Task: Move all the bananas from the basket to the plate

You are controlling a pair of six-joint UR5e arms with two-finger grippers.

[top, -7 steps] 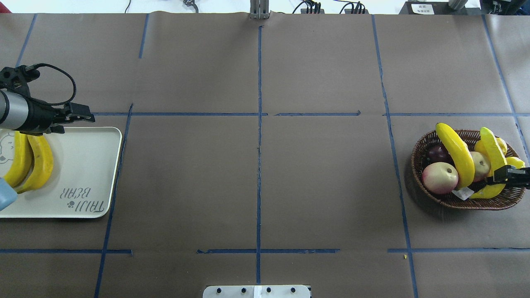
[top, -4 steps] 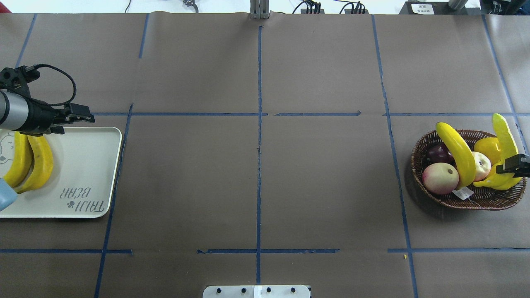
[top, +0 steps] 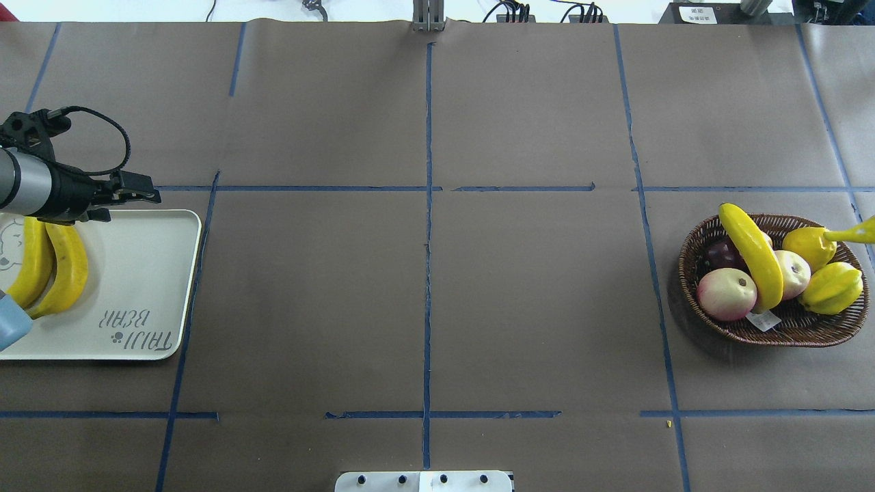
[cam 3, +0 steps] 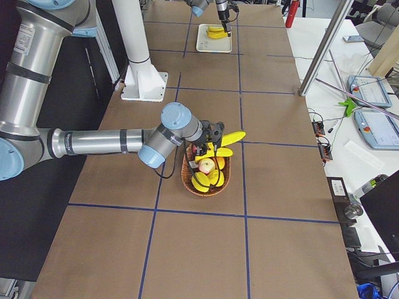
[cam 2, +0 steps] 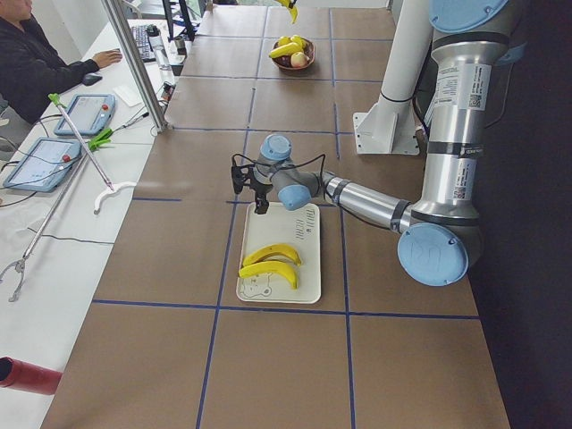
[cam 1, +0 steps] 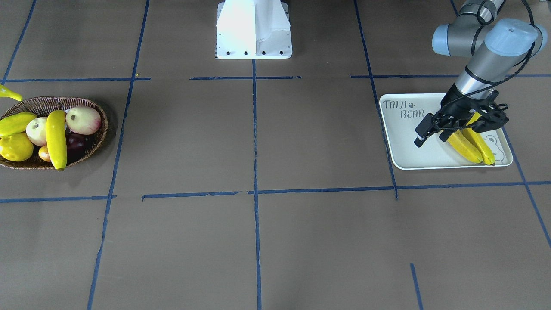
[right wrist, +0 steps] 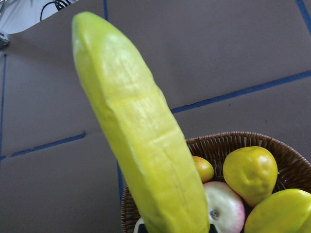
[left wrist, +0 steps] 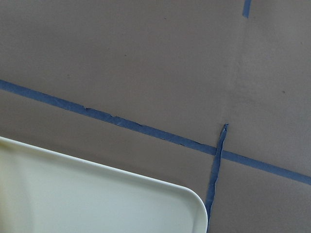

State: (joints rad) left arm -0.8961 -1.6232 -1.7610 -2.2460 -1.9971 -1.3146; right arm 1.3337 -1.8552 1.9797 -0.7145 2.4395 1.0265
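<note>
Yellow against the white, a pair of bananas (top: 68, 270) lies side by side on the plate (top: 137, 273), at the end with the bear drawing. The left arm's grey forearm crosses over their far ends. A blue joint covers part of the plate's near edge, and the frame edge cuts off most of the bear.

A third banana (top: 752, 253) lies across the fruit in the basket (top: 786, 336), one end jutting over the far rim. The lifted banana (right wrist: 146, 145) is up in the air by the basket's right side and fills the right wrist view. Overhead, only its tip pokes in at the frame edge.

The right gripper (cam 3: 213, 143) shows clearly only in the right side view, small and dark against that banana, and I cannot tell how its jaws stand. The left gripper (top: 152, 189) hangs above the plate's far edge, jaws seemingly parted, with nothing between them. Its wrist view shows only a plate corner and taped brown paper.

Around the third banana sit a pink-cream apple (top: 726, 294), a dark purple fruit (top: 723, 253), a lemon (top: 809, 244), a ribbed yellow-green fruit (top: 830, 288) and a white tag (top: 762, 320).
</note>
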